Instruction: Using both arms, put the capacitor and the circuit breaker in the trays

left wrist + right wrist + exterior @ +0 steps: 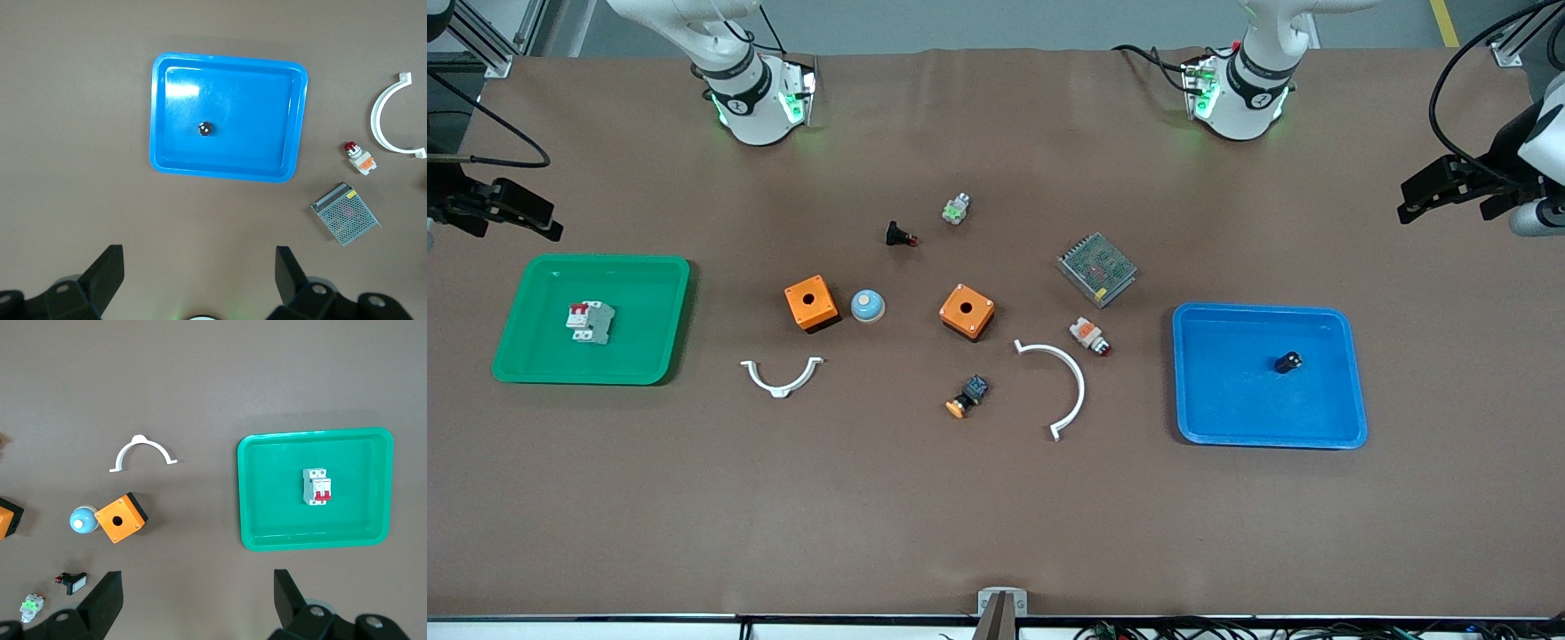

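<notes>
Nearest the front camera, an orange-capped push-button with a black and blue body (967,397) is lying on the brown table (996,516), beside a large white plastic half-ring clip (1060,384); a smaller white half-ring clip (781,377) is lying toward my right arm's end. The blue rectangular plastic tray (1316,427) is sitting toward my left arm's end, and the capacitor, a tiny black cylinder with a silvery end (1288,362), is resting inside it, clear of the walls. The green rectangular plastic tray (534,364) is sitting toward my right arm's end, and the circuit breaker, a small white-grey block with red switch levers (590,321), is lying in its middle. Between the trays, a white-and-orange push-button with a red tip (1089,336) is lying just beside the large clip; farther from the camera, two orange square boxes with a round hole on top (811,303) (967,311) are standing, with a pale blue domed button (867,306) between them, close to the first. Farther still, a silver mesh-covered metal box (1096,268), a black push-button with a red tip (900,236) and a small silver button with a green face (956,209) are lying apart. My left gripper (200,277) is hanging high over bare table off the blue tray's edge, its jaws spread wide and holding nothing; my right gripper (198,597) is hanging likewise off the green tray, jaws spread and empty.
</notes>
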### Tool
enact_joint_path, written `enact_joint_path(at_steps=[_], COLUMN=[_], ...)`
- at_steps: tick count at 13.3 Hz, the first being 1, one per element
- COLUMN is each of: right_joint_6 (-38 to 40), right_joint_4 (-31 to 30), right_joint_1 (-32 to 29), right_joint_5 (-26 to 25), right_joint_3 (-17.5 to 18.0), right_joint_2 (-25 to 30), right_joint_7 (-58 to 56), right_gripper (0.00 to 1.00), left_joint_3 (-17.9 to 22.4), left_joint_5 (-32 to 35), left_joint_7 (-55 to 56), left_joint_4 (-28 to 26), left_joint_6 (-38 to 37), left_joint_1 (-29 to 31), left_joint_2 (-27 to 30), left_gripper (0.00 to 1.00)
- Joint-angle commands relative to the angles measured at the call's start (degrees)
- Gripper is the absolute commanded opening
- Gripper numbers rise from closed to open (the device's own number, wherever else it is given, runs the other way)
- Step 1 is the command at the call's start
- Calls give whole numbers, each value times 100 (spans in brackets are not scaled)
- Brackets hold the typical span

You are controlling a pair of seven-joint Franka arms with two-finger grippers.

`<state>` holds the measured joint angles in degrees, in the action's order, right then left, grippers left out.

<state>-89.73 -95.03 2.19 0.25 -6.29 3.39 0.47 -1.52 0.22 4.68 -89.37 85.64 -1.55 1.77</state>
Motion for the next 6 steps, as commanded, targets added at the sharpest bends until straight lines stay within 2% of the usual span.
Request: enact_joint_path(at_steps=[1,6], right_joint_6=[61,61], right_joint_4=[160,169], right_joint_1=[-25,-25], right_joint_5=[45,45], right_joint_3=[-4,-4], right_joint_2=[-75,-75], right_joint_7=[-29,-29], right_gripper=[100,100], left_joint_3=[-15,-24], left_joint_5=[101,154], left_joint_7=[-11,7], left_joint_4=[69,60], left_joint_6=[-65,-65], left_joint_1=[-12,-12], left_joint_2=[-19,-19], left_gripper=[100,100])
